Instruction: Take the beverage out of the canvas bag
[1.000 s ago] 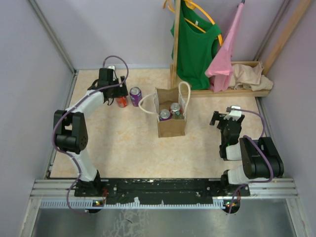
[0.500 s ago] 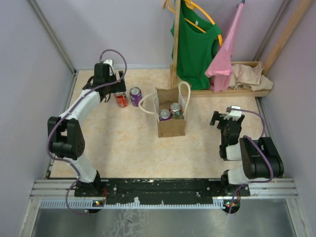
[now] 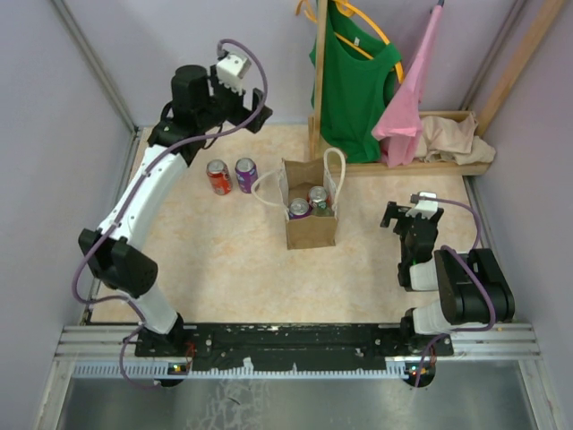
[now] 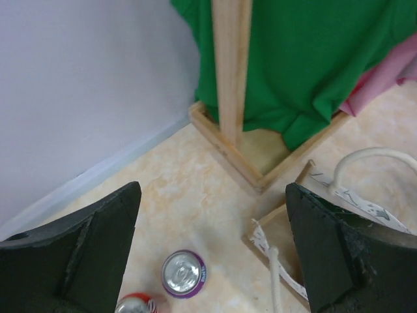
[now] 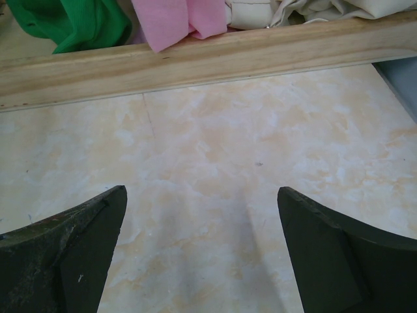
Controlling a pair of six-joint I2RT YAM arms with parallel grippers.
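The tan canvas bag (image 3: 311,228) stands upright mid-table with white looped handles (image 3: 335,168). Two cans stand inside it, a purple one (image 3: 299,209) and a green one (image 3: 319,198). A red can (image 3: 218,176) and a purple can (image 3: 245,174) stand on the table left of the bag. My left gripper (image 3: 240,100) is open and empty, raised high above the back left. Its wrist view (image 4: 213,189) shows the purple can (image 4: 184,274), the red can's top (image 4: 138,304) and the bag's corner (image 4: 291,228) far below. My right gripper (image 3: 405,218) is open and empty right of the bag, over bare table (image 5: 201,190).
A wooden rack (image 3: 319,81) at the back holds a green shirt (image 3: 355,81) and a pink cloth (image 3: 407,98). A beige cloth heap (image 3: 452,139) lies on its base board (image 5: 195,62). Walls close in the left, back and right sides.
My left gripper has risen up and back toward the wall. The red can stands beside the purple can. The right arm has not moved.
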